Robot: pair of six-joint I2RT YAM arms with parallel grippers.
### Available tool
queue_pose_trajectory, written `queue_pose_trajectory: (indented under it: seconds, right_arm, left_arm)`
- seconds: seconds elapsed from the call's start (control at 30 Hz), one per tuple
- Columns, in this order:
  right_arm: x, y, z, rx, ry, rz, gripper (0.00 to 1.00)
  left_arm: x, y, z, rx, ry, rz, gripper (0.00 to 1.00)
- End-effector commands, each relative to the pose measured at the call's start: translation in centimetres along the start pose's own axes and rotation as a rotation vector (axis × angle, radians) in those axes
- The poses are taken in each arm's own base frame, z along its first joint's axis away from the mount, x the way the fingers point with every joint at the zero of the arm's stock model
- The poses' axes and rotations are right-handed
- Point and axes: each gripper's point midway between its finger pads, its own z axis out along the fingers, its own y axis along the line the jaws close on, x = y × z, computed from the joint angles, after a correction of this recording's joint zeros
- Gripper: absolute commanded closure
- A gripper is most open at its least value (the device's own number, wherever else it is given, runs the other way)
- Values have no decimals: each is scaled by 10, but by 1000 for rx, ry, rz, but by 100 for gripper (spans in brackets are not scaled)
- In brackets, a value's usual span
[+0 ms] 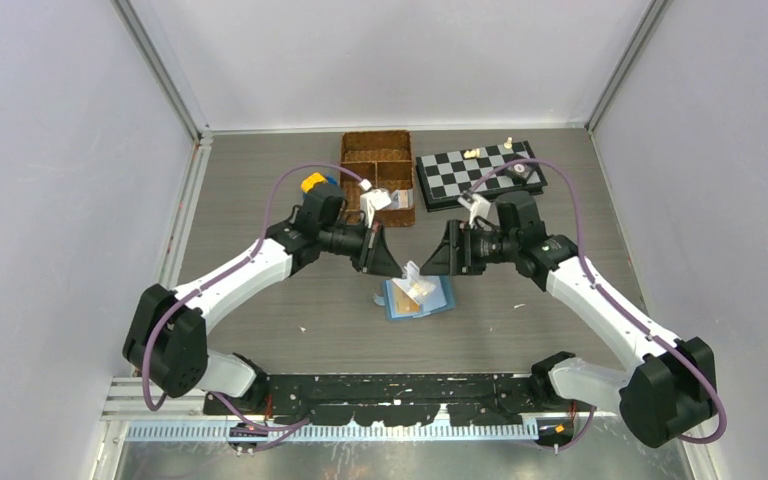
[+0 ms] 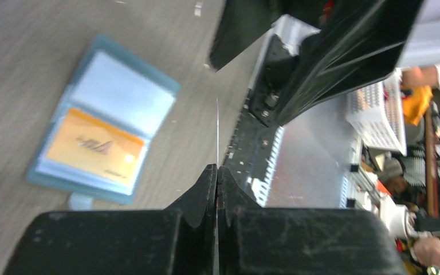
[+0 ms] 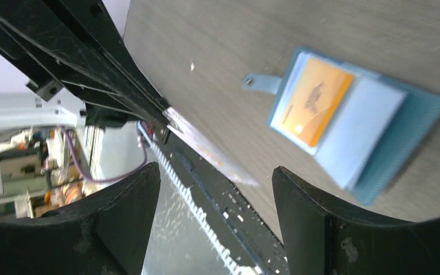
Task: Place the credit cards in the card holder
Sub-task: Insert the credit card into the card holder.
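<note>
The teal card holder (image 1: 438, 300) lies open on the table between the two grippers. An orange-gold credit card (image 1: 409, 292) sits in its pale blue pocket, also seen in the left wrist view (image 2: 94, 146) and the right wrist view (image 3: 315, 100). My left gripper (image 1: 397, 268) hovers just above and left of the holder, shut on a thin white credit card (image 1: 412, 272). That card shows edge-on (image 2: 217, 129) past the fingertips. My right gripper (image 1: 430, 262) faces it from the right, open (image 3: 216, 172) and holding nothing. The held card (image 3: 206, 150) slants ahead of its jaws.
A brown wicker divided basket (image 1: 375, 136) stands at the back centre with white items (image 1: 398, 198) in its near right compartment. A chessboard (image 1: 475, 172) with a few pieces lies to its right. A yellow and blue object (image 1: 312, 182) sits left of the basket.
</note>
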Motion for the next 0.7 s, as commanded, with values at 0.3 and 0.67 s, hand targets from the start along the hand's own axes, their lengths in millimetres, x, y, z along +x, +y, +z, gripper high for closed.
queue_pose_trajectory:
  seconds: [0.3, 0.67]
  right_arm:
    - [35, 34, 17, -123, 149, -80, 50]
    - [38, 47, 12, -187, 167, -83, 72]
  left_arm:
    - [2, -59, 0, 212, 33, 142, 100]
    - [-5, -49, -4, 110, 5, 174, 100]
